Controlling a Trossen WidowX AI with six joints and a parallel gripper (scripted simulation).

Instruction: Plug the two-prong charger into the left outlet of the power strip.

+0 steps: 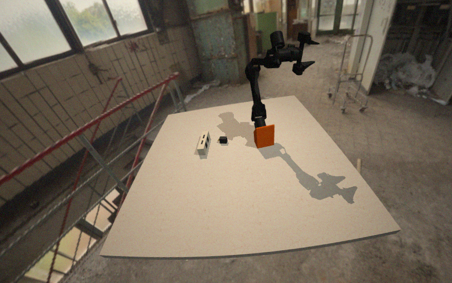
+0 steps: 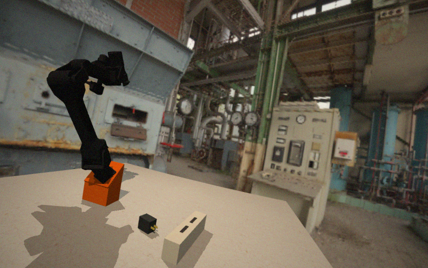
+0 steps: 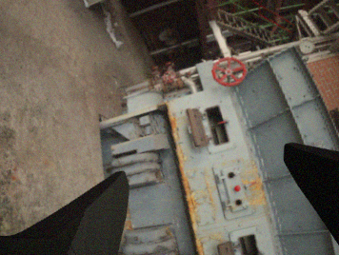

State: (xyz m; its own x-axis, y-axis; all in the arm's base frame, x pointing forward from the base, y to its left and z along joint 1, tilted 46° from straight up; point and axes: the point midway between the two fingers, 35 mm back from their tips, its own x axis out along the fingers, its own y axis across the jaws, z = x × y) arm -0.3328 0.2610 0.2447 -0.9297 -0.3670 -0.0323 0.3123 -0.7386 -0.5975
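Observation:
A small black charger [image 1: 223,140] [image 2: 147,223] sits on the table [image 1: 233,206] [image 2: 236,220]. In the exterior view its two gold prongs point toward the power strip. The cream power strip [image 1: 201,151] [image 2: 170,250] stands a short gap from the charger's prong side. Two dark slots show on its top, and two dark outlets show on its charger-facing side in the top view. My gripper [image 1: 316,52] [image 3: 207,166] is open and empty, high above the table and pointing away from both. The wrist view shows neither charger nor strip. The outlets are hidden in the exterior view.
The orange base block [image 1: 265,136] [image 2: 96,192] of my arm stands on the table, on the charger's side away from the strip. Arm shadows fall across the table. The wrist view shows only background floor and machinery beyond the fingers.

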